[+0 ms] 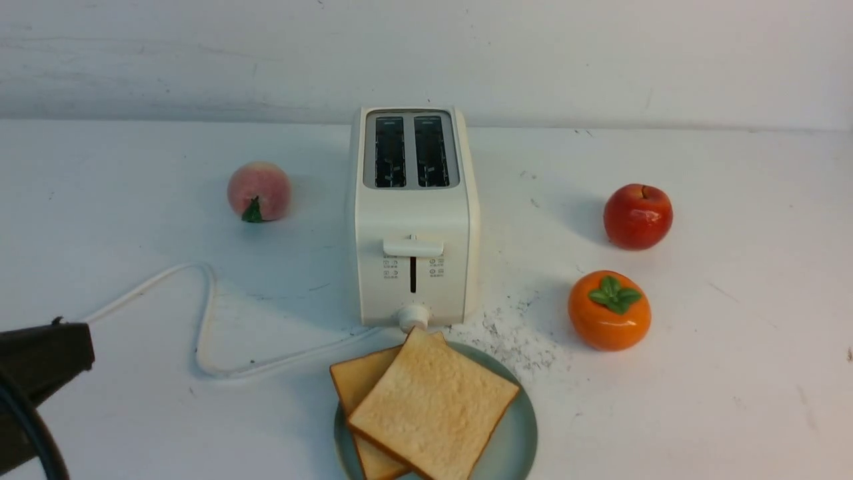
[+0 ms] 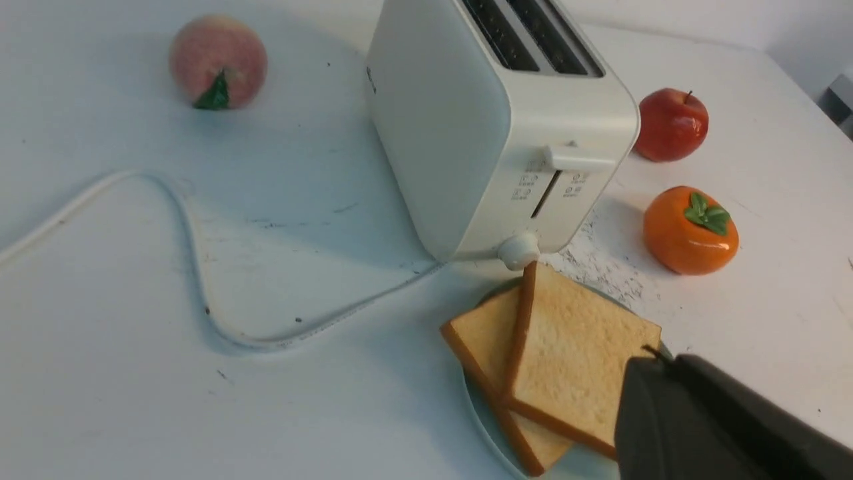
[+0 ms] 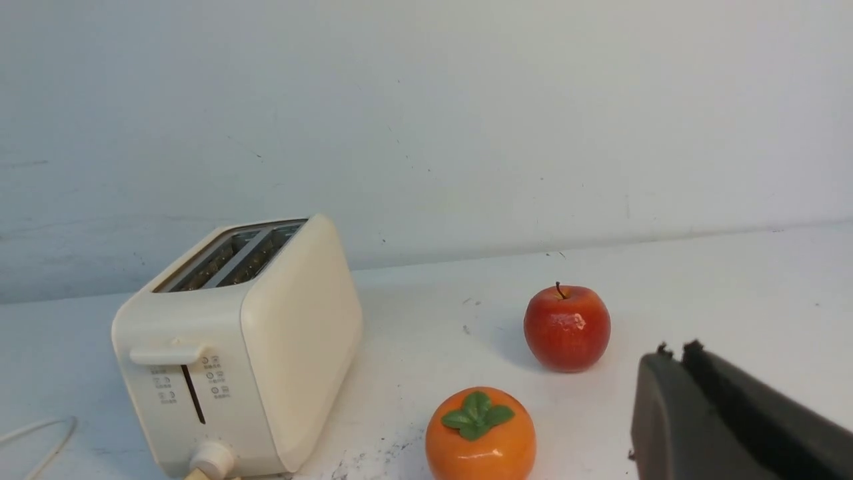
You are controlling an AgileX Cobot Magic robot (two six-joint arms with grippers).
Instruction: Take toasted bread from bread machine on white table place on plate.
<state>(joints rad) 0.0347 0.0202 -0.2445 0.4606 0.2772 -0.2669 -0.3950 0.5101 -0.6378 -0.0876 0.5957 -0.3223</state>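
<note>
Both toasted bread (image 1: 433, 407) slices sit stacked on the plate (image 1: 513, 440), well clear of the closed, empty left gripper (image 1: 83, 353) and right gripper (image 3: 673, 353), so I'd just back off without bumping anything.

No readable text; only tiny illegible icons on the bread machine (image 1: 413, 220) front.

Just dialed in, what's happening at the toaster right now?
Nothing is being handled. Both slices of toast lie overlapped on the plate in front of the toaster, whose slots look empty. The left gripper is shut and holds nothing, off to the side; the right gripper looks shut too, away from the toast. The job looks done.
</note>
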